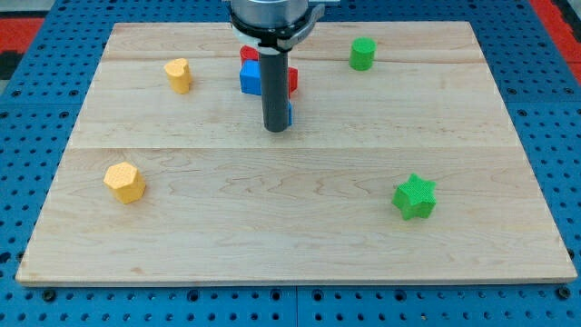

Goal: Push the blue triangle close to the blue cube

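A pale wooden board [300, 209] lies on a blue pegboard surface [27, 136], with a strip of red showing at the view's top corners.

The arm carries no jaws to open or close: it ends in a straight dark rod, and my tip [276, 130] rests on the board a little above the middle, near the view's top. It grasps nothing. A thin sliver of blue [290, 113] shows along the rod's right edge just above the tip. This seems to be the blue triangle, touching or just beside the rod, but the rod hides nearly all of it and its shape cannot be made out.

The blue cube [250, 78] sits just beside the rod on the view's left, above the tip, with its right part covered by the rod. The blue sliver lies below and to the right of it, near but on the other side of the rod.

Red pieces crowd the same cluster: one red block [247, 54] peeps out just above the blue cube, another red block [292, 79] shows at the rod's right edge. Their shapes are hidden.

Farther out, a green cylinder [362, 54] stands toward the top right, a yellow block [178, 75] toward the top left, a yellow hexagonal block [124, 182] at the lower left, and a green star [415, 197] at the lower right, all well apart from the tip.
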Controlling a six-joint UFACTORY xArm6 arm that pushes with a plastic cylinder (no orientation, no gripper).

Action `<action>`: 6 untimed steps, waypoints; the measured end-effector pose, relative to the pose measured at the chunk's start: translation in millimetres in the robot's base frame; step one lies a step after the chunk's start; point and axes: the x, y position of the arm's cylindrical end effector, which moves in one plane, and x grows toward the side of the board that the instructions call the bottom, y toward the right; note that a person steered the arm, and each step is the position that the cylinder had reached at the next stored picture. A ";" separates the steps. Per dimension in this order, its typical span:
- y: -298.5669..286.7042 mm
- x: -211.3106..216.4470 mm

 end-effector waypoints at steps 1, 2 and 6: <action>11.7 3.0; 54.6 20.2; -12.3 -13.0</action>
